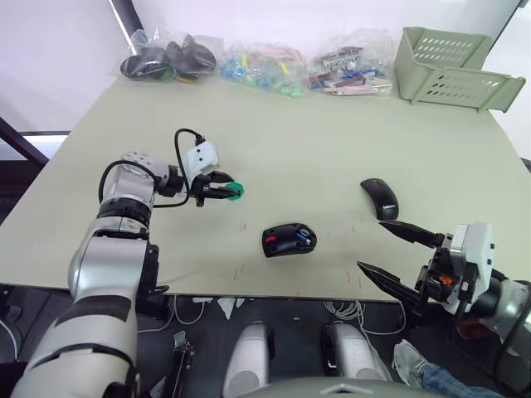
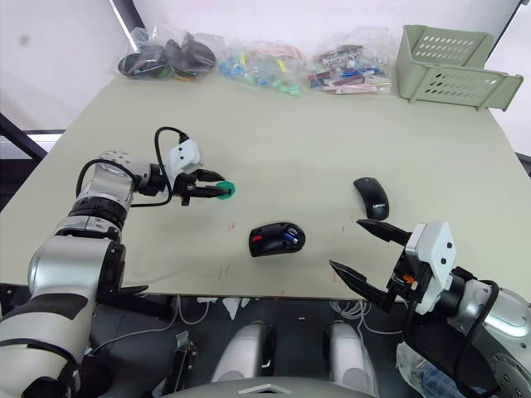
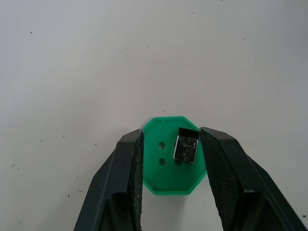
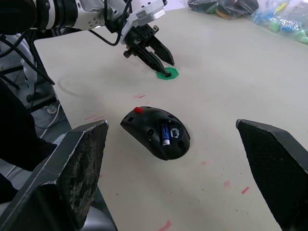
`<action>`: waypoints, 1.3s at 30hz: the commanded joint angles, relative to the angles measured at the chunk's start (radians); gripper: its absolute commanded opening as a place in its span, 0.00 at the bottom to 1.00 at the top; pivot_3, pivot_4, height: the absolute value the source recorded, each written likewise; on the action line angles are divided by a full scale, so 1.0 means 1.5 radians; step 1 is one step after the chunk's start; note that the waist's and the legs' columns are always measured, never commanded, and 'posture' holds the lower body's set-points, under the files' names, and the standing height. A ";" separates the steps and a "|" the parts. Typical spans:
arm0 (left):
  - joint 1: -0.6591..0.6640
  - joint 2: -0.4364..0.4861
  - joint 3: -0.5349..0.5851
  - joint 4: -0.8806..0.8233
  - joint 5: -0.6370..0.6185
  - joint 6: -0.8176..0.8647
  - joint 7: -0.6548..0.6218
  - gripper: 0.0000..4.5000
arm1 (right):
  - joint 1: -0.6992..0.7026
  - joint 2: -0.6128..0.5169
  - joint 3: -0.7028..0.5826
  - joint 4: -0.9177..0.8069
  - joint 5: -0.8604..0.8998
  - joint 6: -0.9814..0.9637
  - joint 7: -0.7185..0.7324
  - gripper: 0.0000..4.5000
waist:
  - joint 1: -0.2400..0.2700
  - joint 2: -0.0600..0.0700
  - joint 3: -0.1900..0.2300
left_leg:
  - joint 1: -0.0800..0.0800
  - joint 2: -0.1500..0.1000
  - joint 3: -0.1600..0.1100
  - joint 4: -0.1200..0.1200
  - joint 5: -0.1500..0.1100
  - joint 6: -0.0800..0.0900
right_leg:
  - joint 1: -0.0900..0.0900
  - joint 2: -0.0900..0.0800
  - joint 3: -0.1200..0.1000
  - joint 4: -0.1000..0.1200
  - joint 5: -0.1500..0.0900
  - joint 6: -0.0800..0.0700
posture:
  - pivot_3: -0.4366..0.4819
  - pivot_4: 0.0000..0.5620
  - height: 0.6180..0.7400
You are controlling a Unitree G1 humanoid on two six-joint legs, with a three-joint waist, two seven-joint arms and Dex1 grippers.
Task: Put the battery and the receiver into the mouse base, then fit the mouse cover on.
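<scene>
The mouse base (image 1: 289,240) lies open near the table's front middle, with a red part at one end. The blue battery (image 4: 164,133) sits inside it. The receiver (image 3: 186,148) rests on a green disc (image 3: 166,171) to the base's left. My left gripper (image 1: 226,191) is open low over that disc, with one finger on each side of the receiver. The right-hand finger (image 3: 216,159) is close against the receiver. The mouse cover (image 1: 380,199) lies right of the base. My right gripper (image 1: 373,245) is wide open near the front edge, holding nothing.
Clear bags of parts (image 1: 257,65) line the table's back edge, among them a bag of dark mouse shells (image 1: 166,60). A pale green basket (image 1: 448,68) stands at the back right. The table's front edge (image 1: 274,294) runs just in front of the base.
</scene>
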 commanded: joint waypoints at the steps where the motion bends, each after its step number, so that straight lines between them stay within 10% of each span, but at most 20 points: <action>1: -0.011 0.010 -0.002 -0.004 0.008 -0.022 0.005 0.44 | 0.001 0.003 -0.002 -0.027 0.002 -0.014 -0.001 1.00 | 0.000 0.000 0.000 | 0.000 0.000 0.000 0.000 0.000 0.000 | 0.000 0.000 0.000 0.000 0.000 0.000 | 0.48 0.27 1.00; 39: 0.000 0.005 -0.013 0.001 0.036 -0.056 0.010 0.44 | -0.001 0.004 0.000 -0.027 0.001 -0.015 -0.006 1.00 | 0.000 0.000 0.000 | 0.000 0.000 0.000 0.000 0.000 0.000 | 0.000 0.000 0.000 0.000 0.000 0.000 | 0.48 0.27 1.00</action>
